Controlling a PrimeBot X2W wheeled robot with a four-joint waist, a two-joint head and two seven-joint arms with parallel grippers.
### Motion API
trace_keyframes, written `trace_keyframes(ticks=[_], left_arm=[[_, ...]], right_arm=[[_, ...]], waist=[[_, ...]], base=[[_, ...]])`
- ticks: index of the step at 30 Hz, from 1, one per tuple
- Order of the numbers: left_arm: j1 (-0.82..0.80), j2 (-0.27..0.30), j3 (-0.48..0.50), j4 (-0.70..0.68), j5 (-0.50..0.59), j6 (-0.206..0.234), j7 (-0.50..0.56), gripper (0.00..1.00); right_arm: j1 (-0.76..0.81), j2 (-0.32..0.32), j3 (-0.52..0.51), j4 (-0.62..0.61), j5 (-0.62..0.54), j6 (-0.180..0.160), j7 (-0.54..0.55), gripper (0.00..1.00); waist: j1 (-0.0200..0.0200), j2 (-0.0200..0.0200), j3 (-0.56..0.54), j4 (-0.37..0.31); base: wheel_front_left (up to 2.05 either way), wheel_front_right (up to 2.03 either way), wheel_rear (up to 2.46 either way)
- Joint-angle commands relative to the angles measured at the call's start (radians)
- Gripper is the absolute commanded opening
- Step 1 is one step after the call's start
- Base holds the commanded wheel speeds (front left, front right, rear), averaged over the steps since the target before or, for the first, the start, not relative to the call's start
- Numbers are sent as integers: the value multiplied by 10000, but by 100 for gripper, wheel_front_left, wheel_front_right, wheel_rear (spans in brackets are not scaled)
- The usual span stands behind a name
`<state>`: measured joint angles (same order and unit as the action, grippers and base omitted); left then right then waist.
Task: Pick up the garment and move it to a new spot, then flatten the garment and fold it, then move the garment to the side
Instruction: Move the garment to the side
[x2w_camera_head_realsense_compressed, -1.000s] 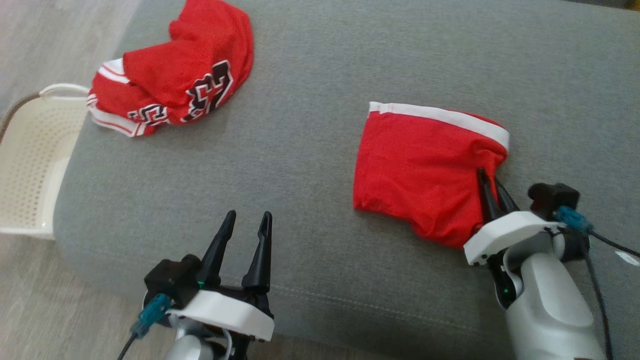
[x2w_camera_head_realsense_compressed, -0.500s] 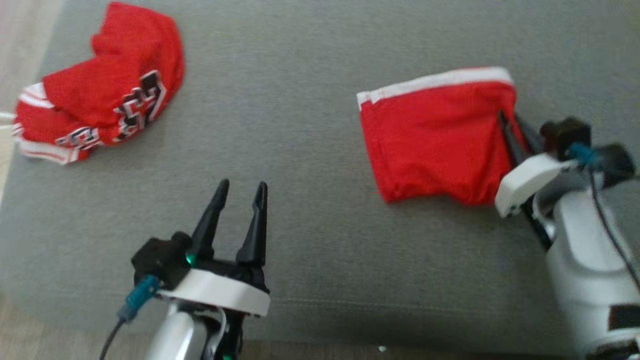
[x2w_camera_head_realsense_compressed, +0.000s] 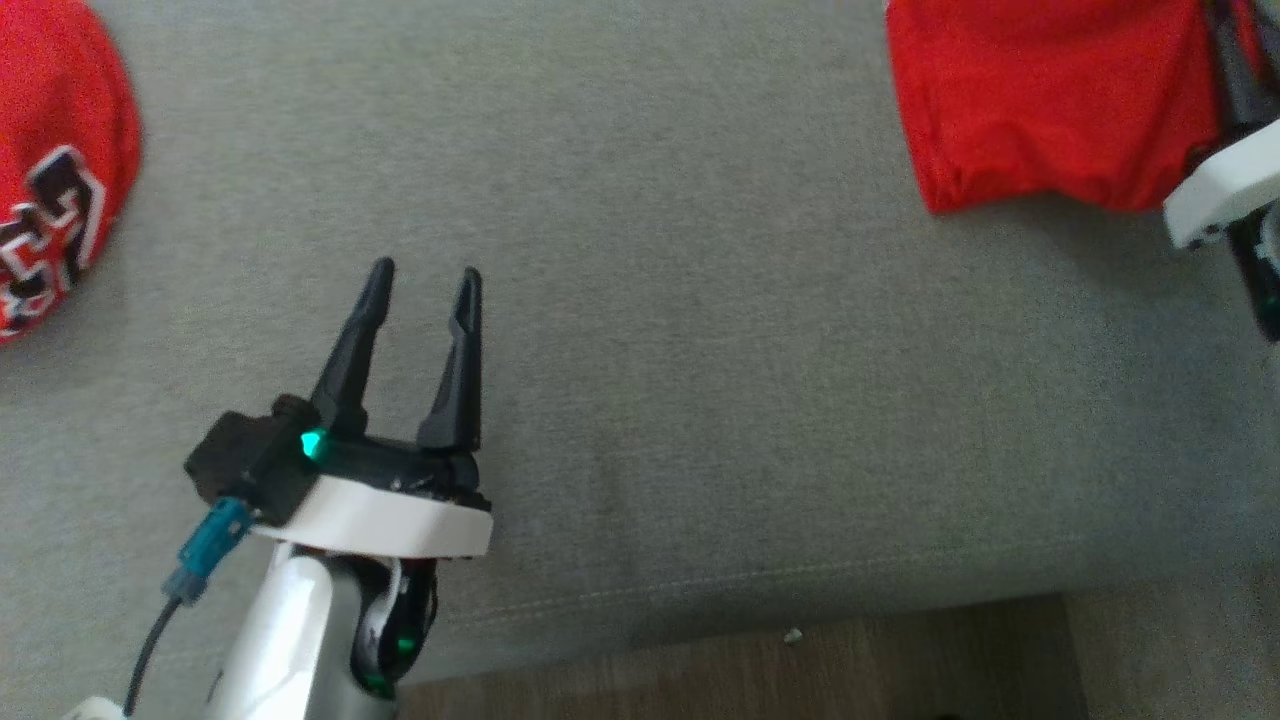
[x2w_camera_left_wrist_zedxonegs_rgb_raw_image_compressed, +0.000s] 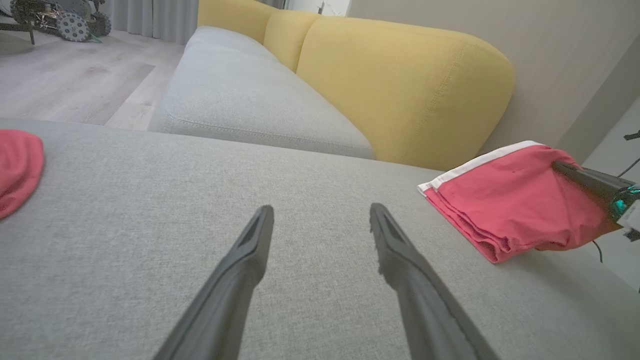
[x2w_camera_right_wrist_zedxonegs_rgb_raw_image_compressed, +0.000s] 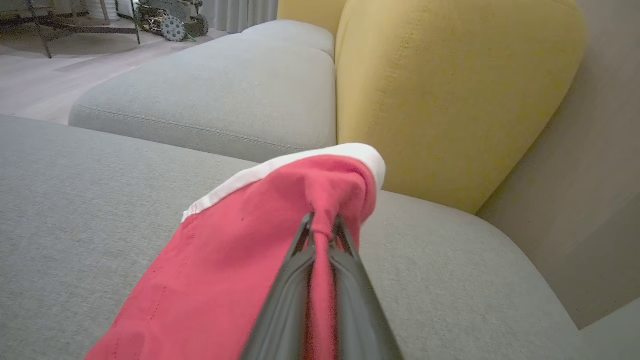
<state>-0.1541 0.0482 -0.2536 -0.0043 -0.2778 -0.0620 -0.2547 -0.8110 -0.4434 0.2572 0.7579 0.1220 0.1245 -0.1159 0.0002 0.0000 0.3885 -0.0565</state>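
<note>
Garment (x2w_camera_right_wrist_zedxonegs_rgb_raw_image_compressed: 225, 260) pinched in right hand (x2w_camera_right_wrist_zedxonegs_rgb_raw_image_compressed: 323, 220); left hand (x2w_camera_head_realsense_compressed: 424, 270) spread, empty, over cushion (x2w_camera_head_realsense_compressed: 700, 350).

- Garment (x2w_camera_right_wrist_zedxonegs_rgb_raw_image_compressed: 235, 270): solid red, with one white band along an edge.
- Jersey (x2w_camera_head_realsense_compressed: 60, 170): red, with block lettering in black, outlined in white.
- Sofa seat (x2w_camera_head_realsense_compressed: 700, 380): grey, finely flecked weave, with a stitched seam in the same tone.
- Backrest (x2w_camera_left_wrist_zedxonegs_rgb_raw_image_compressed: 400, 85): plain mustard yellow.
- Left claw (x2w_camera_head_realsense_compressed: 424, 272): black fingers on a black base, white collar, and a green indicator light.
- Connector (x2w_camera_head_realsense_compressed: 205, 550): teal, on a dark cable.
- Right claw (x2w_camera_right_wrist_zedxonegs_rgb_raw_image_compressed: 324, 225): dark grey fingers; the collar is white in the head view.
- Floor (x2w_camera_head_realsense_compressed: 800, 660): brown wood grain.
- Wall (x2w_camera_right_wrist_zedxonegs_rgb_raw_image_compressed: 600, 200): beige.
</note>
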Motion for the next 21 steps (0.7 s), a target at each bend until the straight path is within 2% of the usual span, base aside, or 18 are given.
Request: trace_keyframes(ticks=[1, 8, 18, 19, 20, 21], left_arm=[[-252, 20, 396, -431, 140, -65, -71, 100], [-181, 20, 678, -634, 334, -275, -71, 100], [-137, 20, 801, -649, 371, -416, -71, 100], [-143, 20, 816, -633, 362, -422, -71, 100], [-151, 20, 838, -610, 348, -426, -71, 100], [-158, 20, 857, -581, 332, -430, -71, 100]], right_arm=[[-123, -218, -112, -364, 123, 62, 52, 0], [-192, -204, -1584, -591, -195, 62, 356, 0], [205, 265, -2176, -1645, -484, 62, 500, 0], [240, 312, -2224, -1770, -486, 62, 477, 26], [284, 394, -2306, -1852, -435, 62, 518, 100], [338, 427, -2300, -1952, -478, 62, 559, 100]], waist=[[-2, 0, 367, -374], [-2, 0, 757, -679], [-2, 0, 1037, -706], [-2, 0, 1050, -691], [-2, 0, 1051, -677], [-2, 0, 1035, -657]], base=[[0, 0, 0], [0, 0, 0], [0, 0, 0], [0, 0, 0], [0, 0, 0], [0, 0, 0]])
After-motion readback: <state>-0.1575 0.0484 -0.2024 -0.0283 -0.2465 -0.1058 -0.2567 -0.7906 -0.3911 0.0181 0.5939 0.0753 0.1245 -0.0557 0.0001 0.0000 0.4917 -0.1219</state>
